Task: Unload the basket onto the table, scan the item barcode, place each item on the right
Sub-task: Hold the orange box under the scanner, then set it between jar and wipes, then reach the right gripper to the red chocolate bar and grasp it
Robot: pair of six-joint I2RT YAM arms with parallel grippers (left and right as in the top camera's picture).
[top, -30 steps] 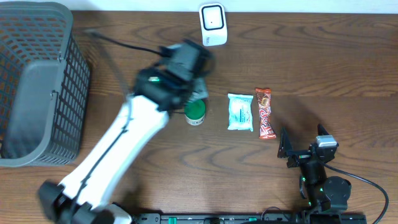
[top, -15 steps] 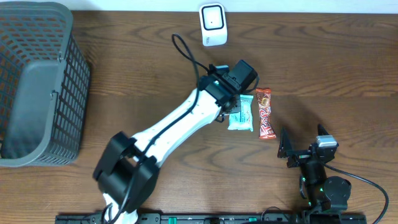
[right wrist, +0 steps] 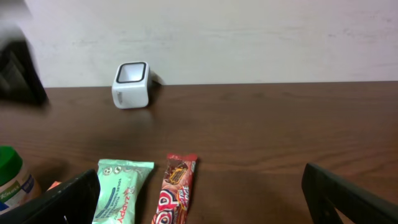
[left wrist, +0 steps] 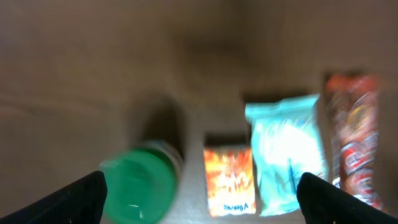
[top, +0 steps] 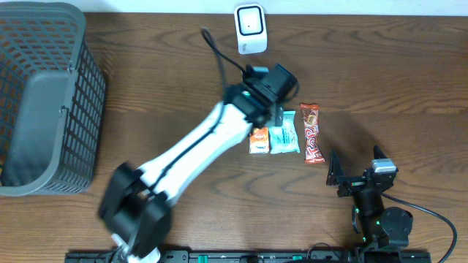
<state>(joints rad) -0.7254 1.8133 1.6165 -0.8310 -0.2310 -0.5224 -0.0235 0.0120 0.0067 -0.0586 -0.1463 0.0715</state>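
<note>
A white scanner (top: 250,28) (right wrist: 131,84) stands at the table's far edge. Side by side on the table lie an orange packet (top: 259,139) (left wrist: 229,180), a mint packet (top: 284,139) (left wrist: 287,158) (right wrist: 119,190) and a red snack bar (top: 312,133) (left wrist: 354,146) (right wrist: 175,190). My left gripper (top: 272,109) (left wrist: 208,205) hovers over them, open and holding nothing. A green-capped bottle (left wrist: 140,190) (right wrist: 11,177) stands left of the orange packet, hidden under my arm in the overhead view. My right gripper (top: 357,169) (right wrist: 202,205) rests open near the front edge. No barcode shows.
A large grey mesh basket (top: 44,98) fills the left end of the table. My left arm (top: 183,157) stretches diagonally from the front left across the middle. A black cable (top: 219,58) loops behind its wrist.
My left arm swung right from the green-capped bottle to above the packets and its jaws opened. The orange packet now lies on the table left of the mint one.
</note>
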